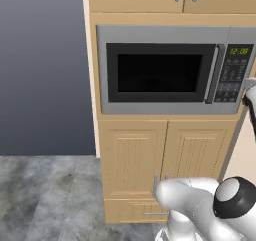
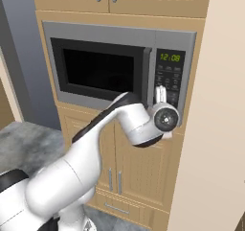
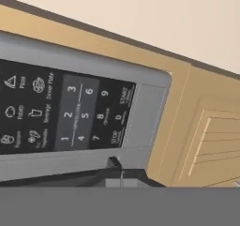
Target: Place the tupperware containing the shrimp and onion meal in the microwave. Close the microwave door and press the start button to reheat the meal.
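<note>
One risk: gripper (image 2: 161, 94), jaws pressed together and empty, hangs by the keypad (image 3: 70, 115) of the microwave (image 1: 170, 70), could hit a wrong key instead of start

Even flat rendered light, soft pixelated edges, faint shadows, no glare

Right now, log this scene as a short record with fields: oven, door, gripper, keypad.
oven: wide silver-grey microwave set in tan wooden cabinetry
door: broad silver-grey microwave door with black window, shut flush
gripper: two-finger gripper shut, holding nothing, at the lower keypad
keypad: dark keypad panel close ahead in the hand view, START key at its corner
clock: green digital display lit
</note>
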